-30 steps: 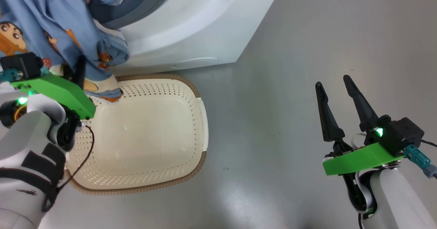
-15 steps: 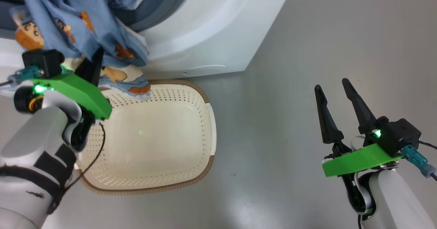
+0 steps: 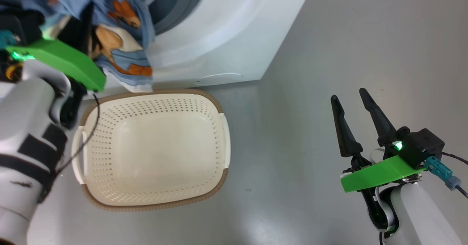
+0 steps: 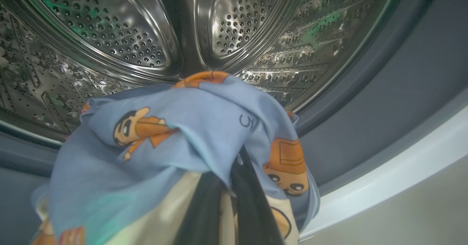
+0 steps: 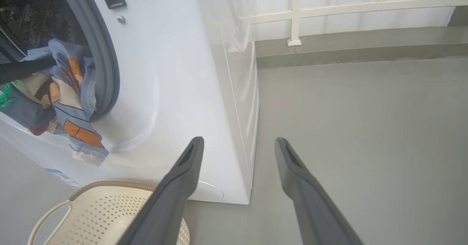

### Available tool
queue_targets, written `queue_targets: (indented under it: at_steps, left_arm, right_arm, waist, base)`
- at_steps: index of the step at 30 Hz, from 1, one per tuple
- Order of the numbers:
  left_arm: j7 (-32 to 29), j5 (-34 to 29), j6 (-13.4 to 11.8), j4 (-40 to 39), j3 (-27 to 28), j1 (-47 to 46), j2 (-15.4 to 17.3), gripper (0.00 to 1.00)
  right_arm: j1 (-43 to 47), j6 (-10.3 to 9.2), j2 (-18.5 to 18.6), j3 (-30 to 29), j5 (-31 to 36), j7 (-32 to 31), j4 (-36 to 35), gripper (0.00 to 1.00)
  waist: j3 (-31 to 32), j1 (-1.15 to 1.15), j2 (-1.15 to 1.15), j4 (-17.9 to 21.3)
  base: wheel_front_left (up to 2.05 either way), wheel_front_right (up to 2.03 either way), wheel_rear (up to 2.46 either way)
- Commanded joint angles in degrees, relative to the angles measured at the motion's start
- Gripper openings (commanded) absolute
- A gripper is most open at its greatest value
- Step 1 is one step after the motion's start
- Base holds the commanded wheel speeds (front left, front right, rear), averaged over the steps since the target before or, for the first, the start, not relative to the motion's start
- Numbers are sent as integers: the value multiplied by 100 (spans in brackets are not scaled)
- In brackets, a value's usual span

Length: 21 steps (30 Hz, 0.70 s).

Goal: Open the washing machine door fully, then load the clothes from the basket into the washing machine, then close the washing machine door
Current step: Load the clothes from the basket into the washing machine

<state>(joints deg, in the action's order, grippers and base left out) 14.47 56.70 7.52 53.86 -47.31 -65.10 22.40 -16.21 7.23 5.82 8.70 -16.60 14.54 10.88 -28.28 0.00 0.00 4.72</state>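
Clothes (image 3: 120,51) have risen clear of the basket (image 3: 157,153), clamped in left pincer (image 4: 230,179); right pincer (image 3: 348,93) wide.

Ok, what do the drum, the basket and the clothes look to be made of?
The drum looks like polished steel: mirror-bright, ribbed and punched with small holes. The basket is probably moulded plastic: matte cream, perforated, with a brown woven-look rim. The clothes are soft matte printed fabric, perhaps cotton, which folds and drapes loosely.
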Motion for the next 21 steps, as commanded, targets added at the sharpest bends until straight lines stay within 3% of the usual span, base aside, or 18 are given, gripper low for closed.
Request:
queue_targets:
  at_steps: [1, 9, 14, 18, 21]
  left_arm:
    - [52, -73, -3, 33, 123, -301, 240, 0]
    - [49, -154, -3, 338, -18, -1007, 409, 0]
    - [51, -975, -88, -509, 1083, -1242, 655, 0]
    - [51, -1646, -113, -1027, 2007, -781, 547, 0]
    - [51, -1875, -98, -1062, 2310, -585, 449, 0]
  right_arm:
    - [-52, 25, 25, 120, -10, 46, -133, 100]
    - [-31, 25, -8, 94, 24, 46, -222, 100]
    - [-34, 25, -47, 64, 58, 46, -292, 100]
    - [-41, 25, -77, 52, 74, 46, -284, 100]
    - [-46, 25, -89, 57, 79, 46, -264, 100]
  waist:
    - [-87, 0, 0, 102]
    - [-263, 0, 0, 321]
    - [-376, 0, 0, 354]
    - [-385, 0, 0, 361]
    - [-369, 0, 0, 359]
  base:
    - [0, 0, 0]
    - [0, 0, 0]
    - [0, 0, 0]
    - [0, 0, 0]
    - [0, 0, 0]
